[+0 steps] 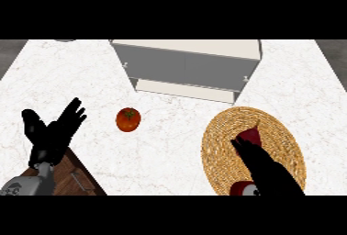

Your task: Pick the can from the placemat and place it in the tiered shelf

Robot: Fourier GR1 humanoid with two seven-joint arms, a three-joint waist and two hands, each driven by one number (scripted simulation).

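Reaching in from the lower right, the right hand [261, 160] lies over the woven placemat [224, 151], its fingertips at the red pear [251, 136], which lies near the middle of the mat. Whether those fingers have closed round the pear I cannot tell; the hand's back hides most of the contact. The left hand [54, 126] rests at the left edge, fingers up and spread apart, holding nothing. A tomato [128, 119] sits on the bare counter [169, 156] between the two hands, well apart from the mat. The tiered shelf [186, 69] stands at the far side, beyond both.

The risk from here, as I judge it, is a poor hold: the pear looks to lie tilted (its exact pose is hard to read), so fingers closing from above may roll it across the weave instead of seating round it. A later carry toward the shelf could also clip the lower tier's front edge.
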